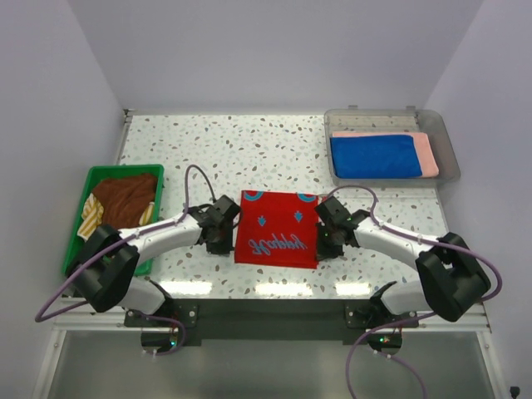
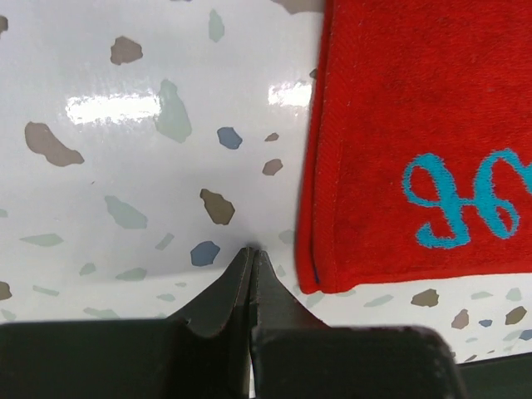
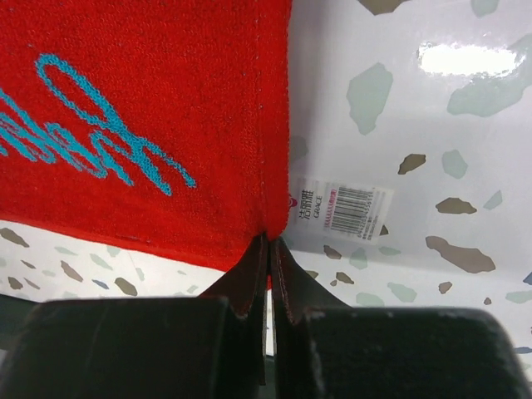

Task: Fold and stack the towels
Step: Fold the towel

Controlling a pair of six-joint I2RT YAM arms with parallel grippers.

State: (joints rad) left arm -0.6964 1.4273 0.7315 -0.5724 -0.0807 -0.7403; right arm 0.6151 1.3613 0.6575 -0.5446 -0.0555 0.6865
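From the top camera, a folded red towel (image 1: 275,227) with blue script and small blue motifs lies flat on the speckled bench (image 1: 208,150), near its front edge and between the two arms. The left arm (image 1: 158,233) reaches in from the left, and the left jaws sit just beside the towel's left edge. The right arm (image 1: 391,241) mirrors it, with the right jaws at the towel's right edge. At the bench's left side stands a green basket (image 1: 125,169) that holds a crumpled brown towel (image 1: 126,198) and, at its near left, a yellowish striped towel (image 1: 90,219). At the back right is a clear tray (image 1: 447,150). In it a folded blue towel (image 1: 374,156) lies on top of a salmon pink towel (image 1: 429,154), whose edge shows along the right and back.

From the left wrist camera, the left jaws are pressed together, fingertips (image 2: 237,278) meeting in a point over bare bench. They hold nothing. The red towel's near corner lies just to their right, apart from the tips.

From the right wrist camera, the right jaws are closed tight on the red towel's right hem close to its near corner. A sliver of red shows between the fingertips (image 3: 249,274). A white barcode label (image 3: 341,208) lies flat on the bench just beside that hem.
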